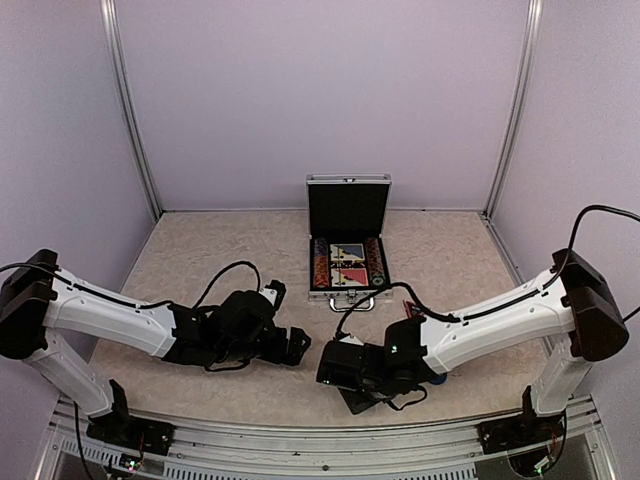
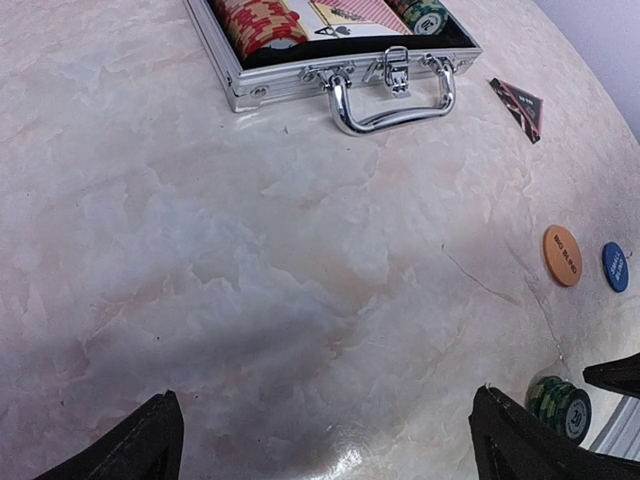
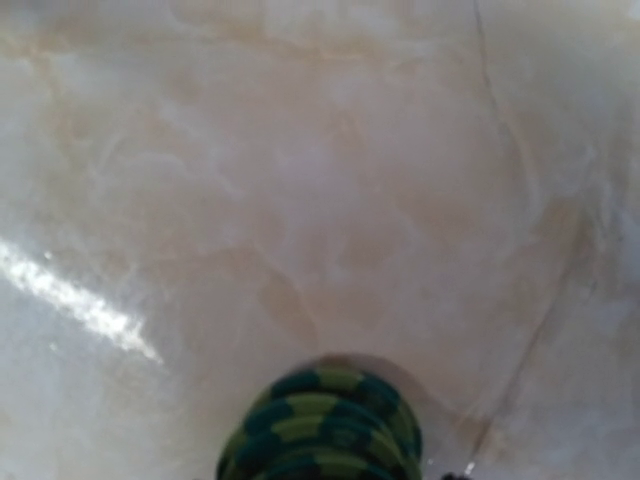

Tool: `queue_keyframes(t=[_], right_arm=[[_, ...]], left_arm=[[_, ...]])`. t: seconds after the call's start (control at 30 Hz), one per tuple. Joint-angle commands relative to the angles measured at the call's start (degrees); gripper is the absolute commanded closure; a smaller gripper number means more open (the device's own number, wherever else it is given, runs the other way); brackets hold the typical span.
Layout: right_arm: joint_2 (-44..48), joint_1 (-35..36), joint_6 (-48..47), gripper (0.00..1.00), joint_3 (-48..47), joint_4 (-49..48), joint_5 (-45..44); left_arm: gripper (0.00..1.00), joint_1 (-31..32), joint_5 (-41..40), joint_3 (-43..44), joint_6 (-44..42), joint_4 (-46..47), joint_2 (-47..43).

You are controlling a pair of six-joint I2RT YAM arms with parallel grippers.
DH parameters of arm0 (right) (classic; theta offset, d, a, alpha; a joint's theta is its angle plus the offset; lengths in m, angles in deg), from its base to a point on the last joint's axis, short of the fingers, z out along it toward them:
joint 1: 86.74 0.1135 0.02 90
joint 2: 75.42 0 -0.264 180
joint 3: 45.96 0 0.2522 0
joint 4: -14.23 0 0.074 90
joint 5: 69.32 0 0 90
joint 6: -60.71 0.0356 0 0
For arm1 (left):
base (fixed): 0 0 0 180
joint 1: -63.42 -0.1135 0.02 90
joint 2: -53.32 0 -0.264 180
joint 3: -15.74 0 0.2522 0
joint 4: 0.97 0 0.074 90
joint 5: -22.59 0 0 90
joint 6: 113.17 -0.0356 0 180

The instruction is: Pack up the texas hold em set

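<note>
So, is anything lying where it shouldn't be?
Yes. Several pieces sit loose on the table outside the open case: a dark triangular marker near its handle, an orange disc and a blue disc side by side, and a stack of green chips nearer the arms. Nothing looks damaged.

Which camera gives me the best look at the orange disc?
Left wrist: the orange disc lies flat and unobstructed, beside the blue disc. In the top view the right arm covers it; the right wrist view misses it.
</note>
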Motion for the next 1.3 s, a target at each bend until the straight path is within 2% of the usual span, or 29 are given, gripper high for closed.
queue_keyframes(t=[0.0, 0.2, 0.4, 0.63, 0.87, 1.07, 1.27], right_arm=[[0.2, -0.4, -0.1, 0.44, -2.1, 1.0, -1.7], [6.7, -0.5, 0.7, 0.28, -4.5, 7.9, -4.8], [20.2, -3.0, 3.2, 0.01, 0.7, 10.3, -3.7], [29.1, -8.3, 4.7, 0.00, 6.8, 13.0, -3.4], [29.3, -10.2, 3.3, 0.00, 7.7, 12.3, -3.4], [29.6, -10.5, 2.3, 0.00, 7.9, 11.3, -3.3], [31.8, -11.1, 2.6, 0.00, 7.9, 12.4, -4.0]], left_arm=[[0.01, 0.2, 1.3, -0.4, -0.3, 1.2, -0.5], [0.01, 2.5, 2.7, 0.5, -4.0, 0.4, -1.2], [0.01, 7.5, 6.9, 5.5, -11.5, -3.2, -0.8], [0.01, 12.3, 14.3, 14.1, -17.3, -8.8, 4.3], [0.01, 13.1, 21.1, 25.2, -23.0, -16.7, 13.0], [0.01, 13.3, 21.2, 32.7, -28.8, -25.0, 19.0], [0.01, 13.3, 21.4, 39.4, -29.9, -31.5, 25.0]])
